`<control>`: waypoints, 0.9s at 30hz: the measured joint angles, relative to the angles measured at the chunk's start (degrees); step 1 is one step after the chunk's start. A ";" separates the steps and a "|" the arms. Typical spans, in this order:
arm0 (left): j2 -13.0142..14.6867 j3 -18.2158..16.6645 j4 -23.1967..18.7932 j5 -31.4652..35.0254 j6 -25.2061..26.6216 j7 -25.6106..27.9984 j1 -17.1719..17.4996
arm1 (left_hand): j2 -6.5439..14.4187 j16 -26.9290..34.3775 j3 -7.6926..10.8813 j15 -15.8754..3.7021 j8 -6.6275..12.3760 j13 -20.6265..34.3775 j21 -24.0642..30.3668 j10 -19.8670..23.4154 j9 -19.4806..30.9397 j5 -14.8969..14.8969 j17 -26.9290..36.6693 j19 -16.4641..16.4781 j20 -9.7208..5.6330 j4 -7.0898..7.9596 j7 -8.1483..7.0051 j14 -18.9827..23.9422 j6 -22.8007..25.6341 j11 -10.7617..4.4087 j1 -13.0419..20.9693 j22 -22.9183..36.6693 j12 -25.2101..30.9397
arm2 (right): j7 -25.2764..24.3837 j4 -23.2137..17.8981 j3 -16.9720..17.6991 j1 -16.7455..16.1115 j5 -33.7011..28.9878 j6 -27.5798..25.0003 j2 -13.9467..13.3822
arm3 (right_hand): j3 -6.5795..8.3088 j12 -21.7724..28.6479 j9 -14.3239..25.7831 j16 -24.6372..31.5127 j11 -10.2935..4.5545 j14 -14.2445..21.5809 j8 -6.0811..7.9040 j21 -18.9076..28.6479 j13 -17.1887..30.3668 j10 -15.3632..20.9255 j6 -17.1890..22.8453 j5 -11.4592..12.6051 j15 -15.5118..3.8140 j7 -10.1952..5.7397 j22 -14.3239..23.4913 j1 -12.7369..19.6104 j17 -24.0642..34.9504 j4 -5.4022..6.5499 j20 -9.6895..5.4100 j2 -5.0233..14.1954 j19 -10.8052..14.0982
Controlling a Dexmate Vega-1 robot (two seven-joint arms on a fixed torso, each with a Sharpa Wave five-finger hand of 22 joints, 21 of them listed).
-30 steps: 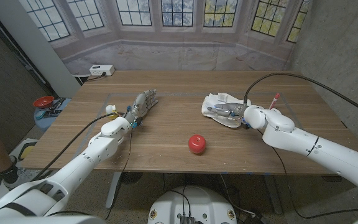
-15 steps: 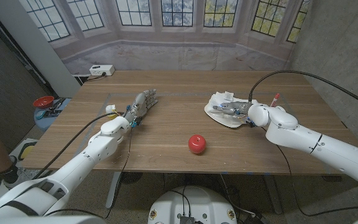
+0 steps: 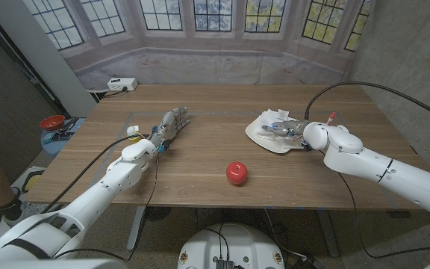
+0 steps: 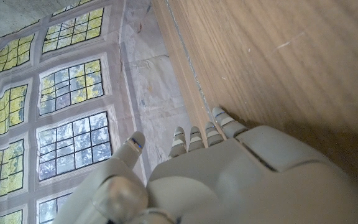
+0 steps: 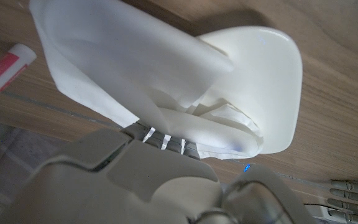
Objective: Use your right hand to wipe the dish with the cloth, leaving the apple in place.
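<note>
The right robot hand (image 3: 286, 130) presses the white cloth (image 5: 166, 81) onto the dish (image 3: 263, 135) — not gripping it — with the apple (image 3: 236, 172) on the tabletop (image 3: 200, 161) nearby, apart.

We take this for a lab or test room: a printed backdrop (image 3: 200, 45) of bay windows hangs behind the table (image 3: 200, 161), bare grey walls (image 3: 402, 45) flank it, cables trail about.

Dish at the worktop's right, apple nearer the front.
The cloth (image 3: 269, 119) lies on the dish (image 3: 275, 142) under the right hand (image 3: 288, 130); the apple (image 3: 236, 172) sits apart on the worktop (image 3: 200, 157), left hand (image 3: 172, 124) further left.
</note>
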 measured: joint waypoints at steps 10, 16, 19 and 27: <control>-0.09 0.05 0.15 0.05 0.05 -0.02 -0.16 | 0.00 0.00 0.00 0.21 0.00 0.00 0.00 0.00 0.00 0.00 0.00 0.00 0.00 0.00 0.00 0.22 0.00 0.00 0.00 0.00 0.00 | 0.00 -0.02 0.14 -0.04 0.11 -0.01 0.04 | 0.00 0.00 0.00 0.00 0.00 0.21 0.00 0.00 0.00 0.00 0.00 0.00 0.20 0.00 -0.01 0.00 0.00 0.00 0.32 0.00 0.31; -0.37 0.09 0.59 0.05 0.05 -0.03 -0.31 | 0.00 0.00 0.00 0.21 0.00 0.00 0.01 0.00 0.00 0.00 0.00 0.00 -0.01 0.00 0.00 0.21 0.00 0.00 0.00 0.01 0.00 | -0.54 -0.02 0.10 0.02 0.35 0.54 0.72 | 0.00 0.00 0.00 0.00 0.00 0.21 0.00 0.00 0.00 0.00 0.00 0.00 0.20 0.00 -0.01 0.00 0.00 0.00 0.32 0.00 0.31; -0.41 0.09 0.70 0.04 0.05 -0.05 -0.32 | 0.00 0.00 0.00 0.21 0.00 0.00 0.01 0.00 0.00 0.00 0.00 0.00 -0.01 0.00 0.00 0.21 0.00 0.00 0.00 0.01 0.00 | -0.73 -0.01 -0.05 0.13 0.44 0.84 1.15 | 0.00 0.00 -0.01 0.00 0.00 0.21 0.00 0.00 0.00 0.00 0.00 0.00 0.20 0.00 -0.01 0.00 0.00 0.00 0.32 0.00 0.31; -0.47 0.06 0.98 -0.14 -0.13 -0.14 -0.34 | 0.00 0.00 0.00 0.21 0.00 0.00 0.11 0.00 0.00 0.00 0.00 0.01 -0.02 0.00 0.00 0.21 0.00 0.00 0.00 0.03 0.00 | -1.17 0.30 -0.31 0.41 0.88 1.40 2.21 | 0.00 0.00 -0.01 0.00 0.00 0.21 0.00 -0.01 -0.01 0.00 0.00 0.00 0.19 0.00 -0.01 0.00 0.00 0.00 0.32 0.00 0.30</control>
